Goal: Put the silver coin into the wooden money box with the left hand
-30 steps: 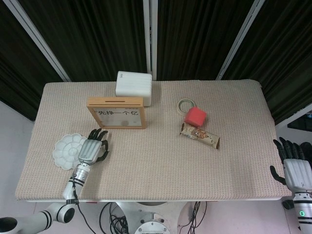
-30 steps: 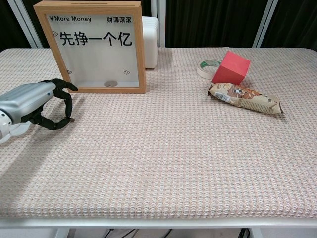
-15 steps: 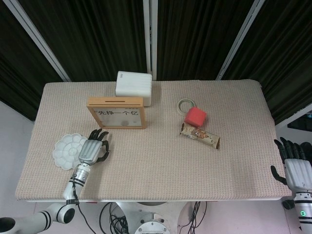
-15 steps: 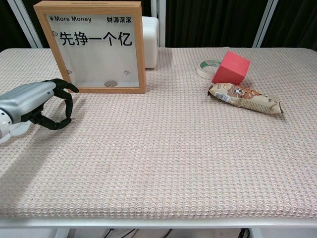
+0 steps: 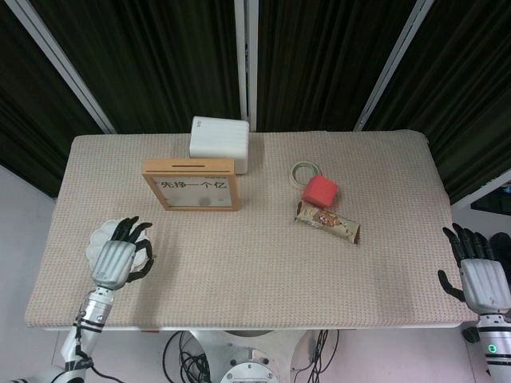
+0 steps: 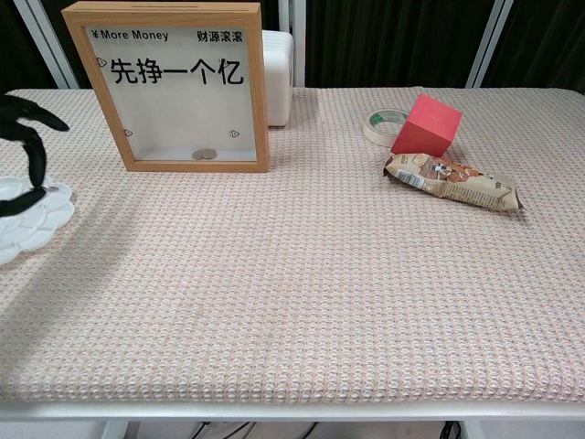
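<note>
1. The right hand [image 5: 485, 279] hangs off the near right corner of the tabletop [image 5: 263, 263]. Its dark fingers [image 5: 471, 239] are spread apart and it holds nothing.
2. The left hand [image 5: 116, 259] is at the near left side, over a white paint tray [image 6: 27, 219] shaped like a flower. In the chest view only its black fingertips [image 6: 27, 137] show at the left edge, curled downward above the tray.
3. Two of those fingertips seem pinched close together just above the tray. I cannot tell if the silver coin is between them; it is too small to see there.
4. The tabletop is covered with a bumpy beige cloth.
5. On the right lies a snack bag [image 6: 452, 181] with a brown picture on it. It lies flat and slanted.
6. Just behind the snack bag sits a red block [image 6: 427, 125], tipped on an edge and touching the bag.
7. Next to the red block, on its left, lies a roll of tape [image 6: 384, 123]. It is flat on the cloth.
8. On the left stands the wooden money box [image 6: 169, 87]. It has a clear front with words on it and a slot on top.
9. One small coin [image 6: 204, 155] lies on the floor inside the box.
10. Behind the box, touching its right back corner, sits a white box [image 5: 219, 144].
</note>
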Available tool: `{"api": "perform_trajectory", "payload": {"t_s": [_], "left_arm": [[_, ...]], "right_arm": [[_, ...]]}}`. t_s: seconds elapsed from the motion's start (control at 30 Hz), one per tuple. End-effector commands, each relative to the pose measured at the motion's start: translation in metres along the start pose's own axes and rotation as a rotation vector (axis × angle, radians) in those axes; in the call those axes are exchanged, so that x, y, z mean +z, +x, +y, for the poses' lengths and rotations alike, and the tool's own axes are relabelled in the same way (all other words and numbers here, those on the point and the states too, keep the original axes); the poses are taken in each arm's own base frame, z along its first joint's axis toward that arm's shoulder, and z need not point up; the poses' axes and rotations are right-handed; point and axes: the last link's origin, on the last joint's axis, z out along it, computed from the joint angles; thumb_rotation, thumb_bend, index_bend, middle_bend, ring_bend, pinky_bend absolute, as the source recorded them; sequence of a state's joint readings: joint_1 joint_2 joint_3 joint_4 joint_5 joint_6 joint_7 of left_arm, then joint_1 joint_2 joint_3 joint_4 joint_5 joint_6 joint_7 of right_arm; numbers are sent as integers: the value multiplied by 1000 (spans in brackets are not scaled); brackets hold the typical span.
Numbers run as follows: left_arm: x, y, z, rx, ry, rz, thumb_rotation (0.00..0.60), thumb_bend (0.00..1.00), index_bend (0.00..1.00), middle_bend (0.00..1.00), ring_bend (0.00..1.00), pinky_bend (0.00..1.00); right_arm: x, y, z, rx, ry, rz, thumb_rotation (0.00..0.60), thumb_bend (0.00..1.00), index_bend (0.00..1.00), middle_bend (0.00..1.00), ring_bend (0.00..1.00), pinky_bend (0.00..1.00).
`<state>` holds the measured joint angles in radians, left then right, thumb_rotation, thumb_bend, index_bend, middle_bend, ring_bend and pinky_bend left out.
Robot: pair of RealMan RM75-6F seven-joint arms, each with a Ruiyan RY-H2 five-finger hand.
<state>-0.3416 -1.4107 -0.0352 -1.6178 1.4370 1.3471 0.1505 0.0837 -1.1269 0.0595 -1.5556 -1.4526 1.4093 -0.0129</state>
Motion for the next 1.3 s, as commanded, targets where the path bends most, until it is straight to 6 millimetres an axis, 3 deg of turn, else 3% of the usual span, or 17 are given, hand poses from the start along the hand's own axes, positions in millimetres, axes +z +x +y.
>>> {"api": "perform_trajectory", "payload": {"t_s": [0.03, 0.2, 0.37, 0.57, 0.97, 1.3], "left_arm": [[-15, 40, 1, 36, -5, 77, 600, 417, 612, 158, 0, 72], [-1, 92, 8, 74, -28, 161, 600, 417, 616, 157, 0, 79], [36, 138, 22, 105, -62, 206, 600, 418, 616, 157, 0, 79], [88, 172, 41, 77, -142, 172, 600, 423, 619, 167, 0, 79], [183, 193, 68, 111, -147, -41, 600, 417, 620, 195, 0, 71], [214, 185, 55, 97, -28, -141, 600, 418, 621, 196, 0, 70]], "right_arm": [[0, 0, -2, 2, 7, 3, 600, 323, 0, 0, 0, 0], [1, 0, -5, 2, 16, 9, 600, 324, 0, 0, 0, 0], [-1, 2, -6, 3, 17, 17, 600, 327, 0, 0, 0, 0], [-2, 1, -4, 5, 16, 14, 600, 327, 0, 0, 0, 0], [-3, 5, -2, -1, 7, 25, 600, 327, 0, 0, 0, 0], [-2, 6, 0, 1, -6, 27, 600, 327, 0, 0, 0, 0]]}}
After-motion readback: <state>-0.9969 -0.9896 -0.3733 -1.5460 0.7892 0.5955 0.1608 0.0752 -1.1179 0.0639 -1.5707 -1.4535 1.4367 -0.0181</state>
